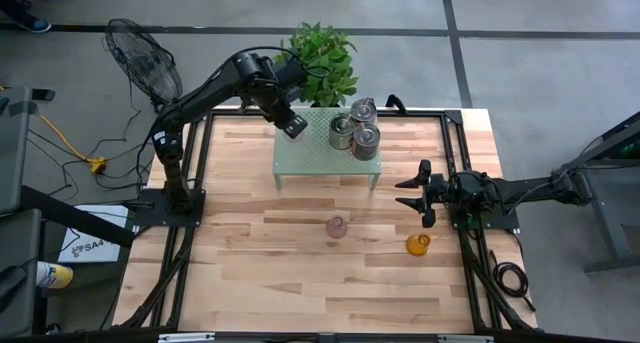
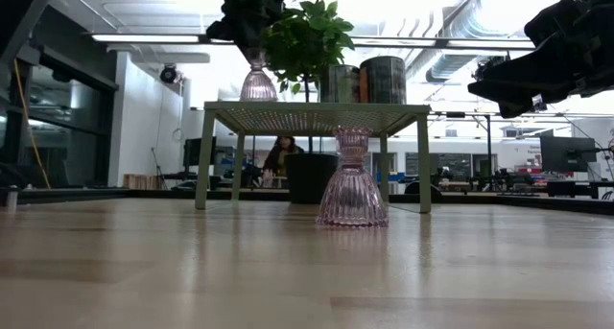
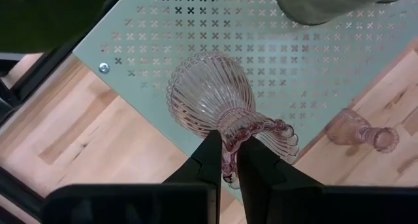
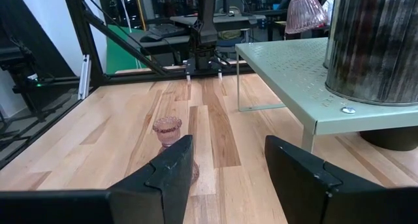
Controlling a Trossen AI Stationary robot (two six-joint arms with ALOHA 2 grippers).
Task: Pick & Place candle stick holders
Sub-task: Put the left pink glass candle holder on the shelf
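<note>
The pale plank surface [image 1: 300, 273] carries a green metal shelf [image 1: 320, 161] pierced with small cross-shaped holes, a pattern only the left wrist view makes plain. Three ribbed, shiny silver holders [image 1: 356, 128] cluster at the shelf's right rear corner in the high view; the low view shows just two of them as dark cylinders.

The left gripper [image 3: 225, 160] is pinched narrow on the frilled rim of a pink fluted glass holder [image 3: 215, 106], whose flared base hangs just above the shelf near its left rear corner. The low view shows that base just above the shelf top, under the dark gripper.

A second pink holder [image 1: 337, 226] stands on the surface in front of the shelf. An amber glass holder [image 1: 418, 245] sits nearer the right edge, just in front of the right gripper [image 4: 225, 168], which hovers wide and empty.
</note>
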